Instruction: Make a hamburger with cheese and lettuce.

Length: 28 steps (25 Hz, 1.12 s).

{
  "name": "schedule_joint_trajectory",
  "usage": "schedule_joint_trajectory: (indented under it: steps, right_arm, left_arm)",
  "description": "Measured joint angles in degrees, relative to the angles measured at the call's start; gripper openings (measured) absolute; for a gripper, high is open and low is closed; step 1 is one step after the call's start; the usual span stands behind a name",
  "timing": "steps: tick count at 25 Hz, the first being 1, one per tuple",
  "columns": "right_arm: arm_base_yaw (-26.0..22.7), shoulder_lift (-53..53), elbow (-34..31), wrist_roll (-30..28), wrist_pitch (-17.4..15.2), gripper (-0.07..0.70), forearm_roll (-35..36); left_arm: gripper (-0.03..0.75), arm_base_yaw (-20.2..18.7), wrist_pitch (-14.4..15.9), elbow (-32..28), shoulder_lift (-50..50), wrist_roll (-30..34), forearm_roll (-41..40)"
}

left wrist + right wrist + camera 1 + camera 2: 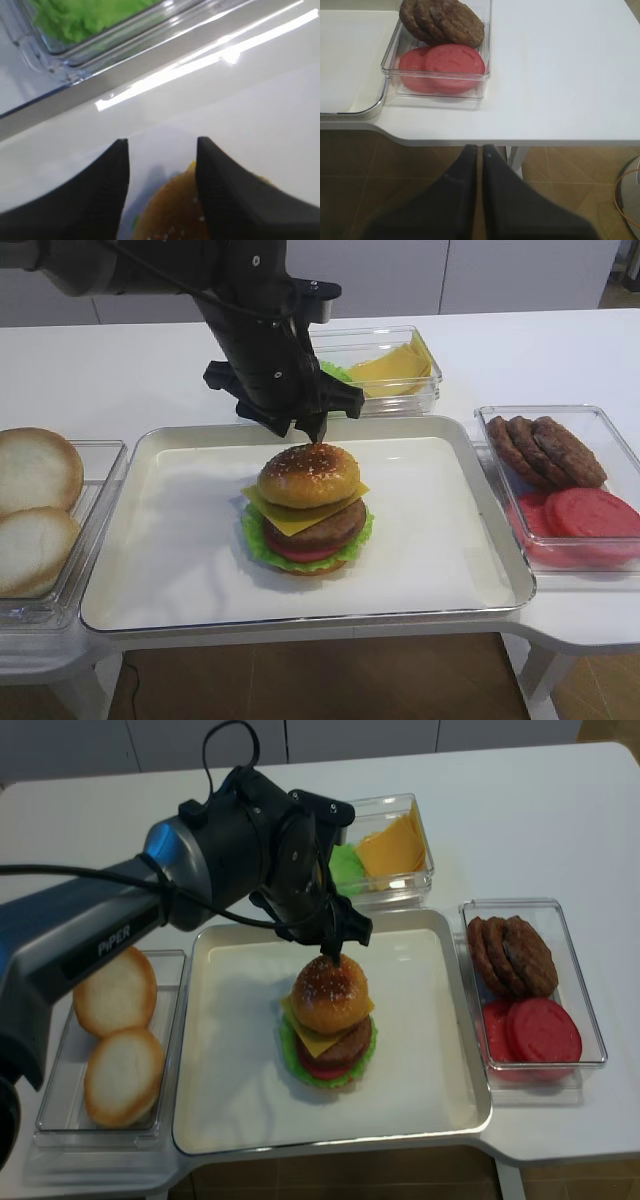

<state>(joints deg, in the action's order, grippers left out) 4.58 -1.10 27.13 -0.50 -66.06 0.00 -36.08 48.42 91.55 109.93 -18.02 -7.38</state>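
Observation:
The hamburger [310, 505] [330, 1020] stands upright in the middle of the metal tray [150, 540], with a glossy sesame top. Under the top, the cheese [300, 515] shows its yellow corners above the brown patty. At the bottom, the lettuce [258, 540] makes a frilly green rim. My left gripper [300, 433] [162, 142] hangs just above the back of the sesame top, open, with nothing between its fingers; one fingertip is at the bun's crown [175, 210]. My right gripper [480, 148] is shut and empty, out past the table's front right edge.
A clear box of pale bun halves [35, 500] stands left of the tray. At the right, a box holds brown patties [545, 450] and red tomato slices [590, 515]. Behind the tray, another box holds yellow slices [395, 365] and loose green leaves [75, 20].

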Motion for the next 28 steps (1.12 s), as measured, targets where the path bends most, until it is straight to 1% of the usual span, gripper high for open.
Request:
schedule_joint_trajectory:
  steps: [4,15,19,28]
  right_arm:
    - [0.00,0.00,0.00,0.00,0.00,0.027,0.00]
    - [0.00,0.00,0.00,0.00,0.00,0.027,0.00]
    - [0.00,0.00,0.00,0.00,0.00,0.027,0.00]
    - [0.00,0.00,0.00,0.00,0.00,0.027,0.00]
  left_arm:
    - [0.322,0.00,1.22,0.00,0.00,-0.07,0.04]
    - [0.323,0.00,1.22,0.00,-1.07,-0.67,-0.06]
    - [0.322,0.00,-0.27,0.00,-0.97,-2.63,-1.17]
    - [0.322,0.00,-0.28,0.00,-0.37,-4.59,-1.39]
